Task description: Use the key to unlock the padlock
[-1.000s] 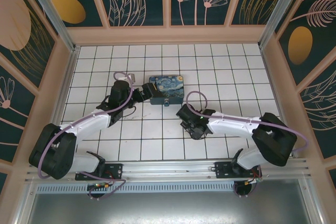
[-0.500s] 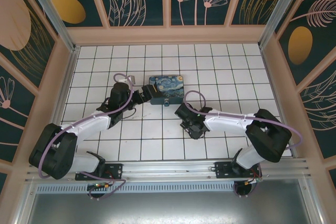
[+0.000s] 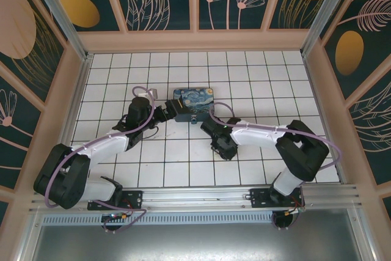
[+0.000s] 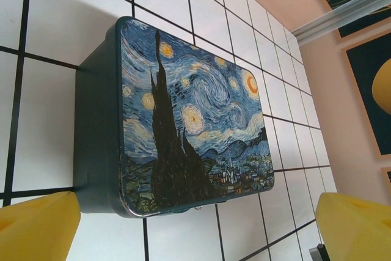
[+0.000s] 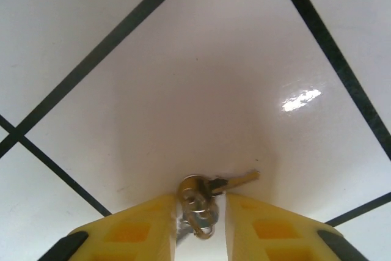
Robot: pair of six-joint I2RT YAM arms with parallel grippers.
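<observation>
Though the right gripper (image 5: 200, 205) sets its yellow fingers (image 5: 137, 233) close on either side of the key (image 5: 195, 192), at its round head, I cannot tell whether they pinch it. The key lies flat on a white tile near the middle of the table (image 3: 244, 77). Near it, the padlock (image 3: 193, 120) sits against the near side of the painted box (image 4: 183, 114). The left gripper (image 4: 195, 230) gapes wide at the box's left end.

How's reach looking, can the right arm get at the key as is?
Likely yes: the key lies on bare tile right between the right fingers, nothing in the way. Can't tell whether they pinch it yet.
</observation>
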